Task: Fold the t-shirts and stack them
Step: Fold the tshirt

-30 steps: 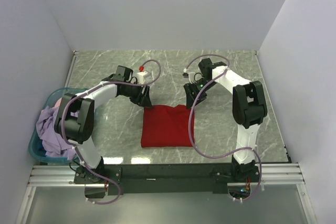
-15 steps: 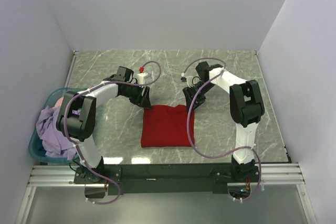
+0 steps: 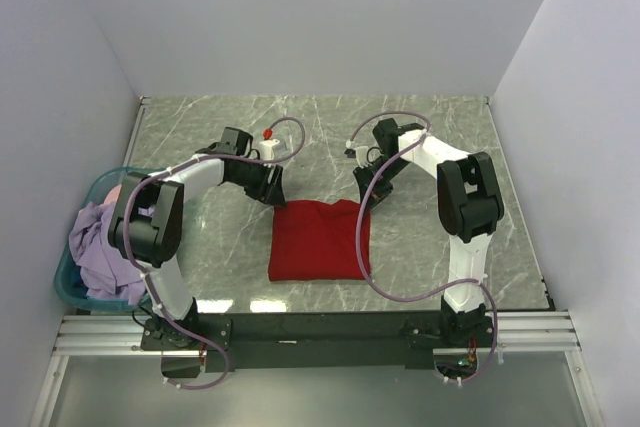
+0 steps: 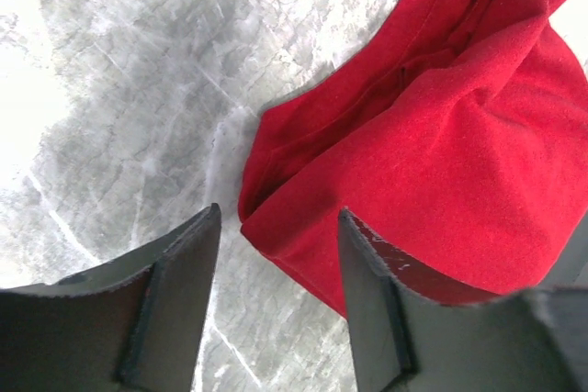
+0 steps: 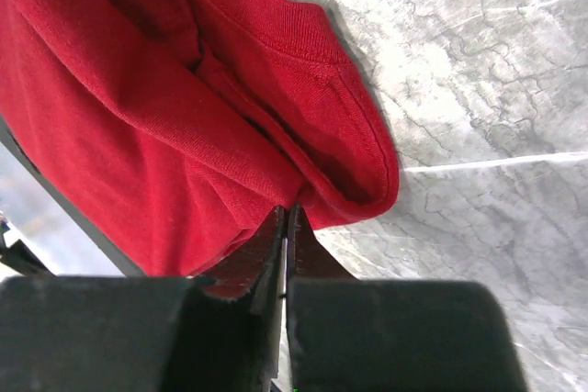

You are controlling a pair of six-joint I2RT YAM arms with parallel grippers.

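A red t-shirt (image 3: pixel 318 239) lies folded into a rough square on the marble table, between the two arms. My left gripper (image 3: pixel 272 195) is at the shirt's far left corner. In the left wrist view the gripper (image 4: pixel 280 218) is open, and the corner of the red cloth (image 4: pixel 441 135) lies between its fingers. My right gripper (image 3: pixel 368 197) is at the far right corner. In the right wrist view the gripper (image 5: pixel 287 210) is shut, its tips pinching the folded edge of the red cloth (image 5: pixel 138 89). A lavender t-shirt (image 3: pixel 100 247) is heaped in the basket with a bit of pink (image 3: pixel 115 192) behind it.
The teal plastic basket (image 3: pixel 68 287) stands at the table's left edge, beside the left arm. White walls close in the table at the back and on both sides. Bare marble (image 3: pixel 440 137) surrounds the red shirt.
The right gripper has closed its jaws at the red shirt's far right corner. The left gripper has stayed open at the far left corner, and both arms have barely shifted.
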